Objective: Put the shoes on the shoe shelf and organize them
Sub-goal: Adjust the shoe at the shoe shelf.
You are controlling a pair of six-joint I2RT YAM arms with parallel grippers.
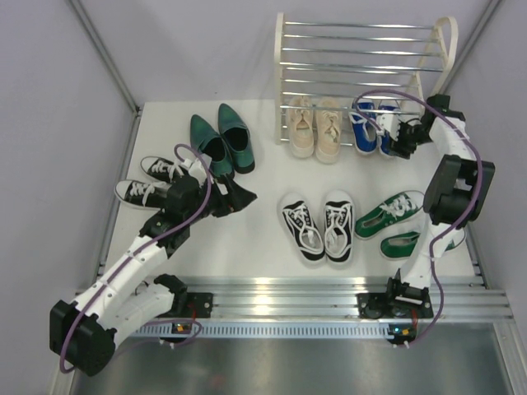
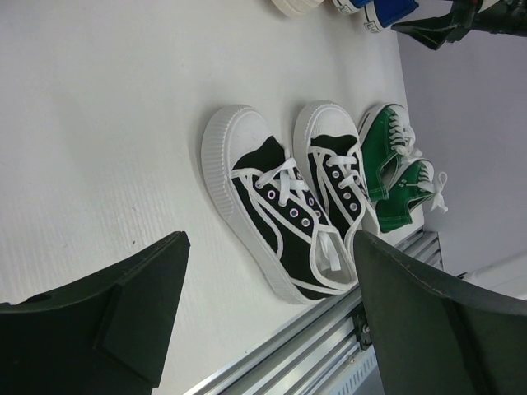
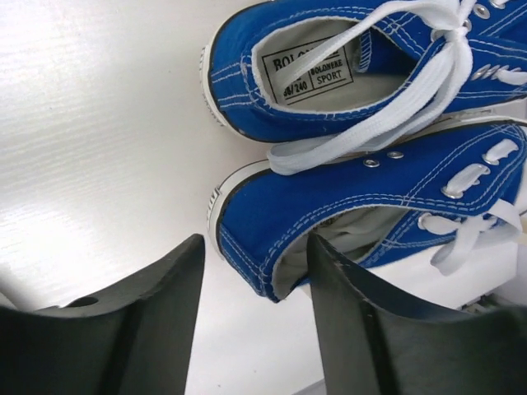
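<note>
Blue canvas sneakers with white laces (image 1: 372,127) are sitting under the chrome-barred, cream-framed shoe shelf (image 1: 281,51), upper right. The right gripper (image 3: 255,239) is hanging half-parted at a heel, seemingly releasing, and the left gripper (image 2: 270,237) is gaping wide and empty. Next, probably, comes fetching another pair.

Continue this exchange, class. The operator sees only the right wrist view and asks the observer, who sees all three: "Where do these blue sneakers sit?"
Observer: The blue sneakers sit at the foot of the shoe shelf, just right of the beige lace-ups.
Operator: Which shoes lie away from the shelf?
Observer: Four pairs: green sneakers, dark green dress shoes, a black-and-white pair in the middle and another at the left.
Operator: What about the other arm?
Observer: The left claw is open and holds nothing, next to the dress shoes.
</note>
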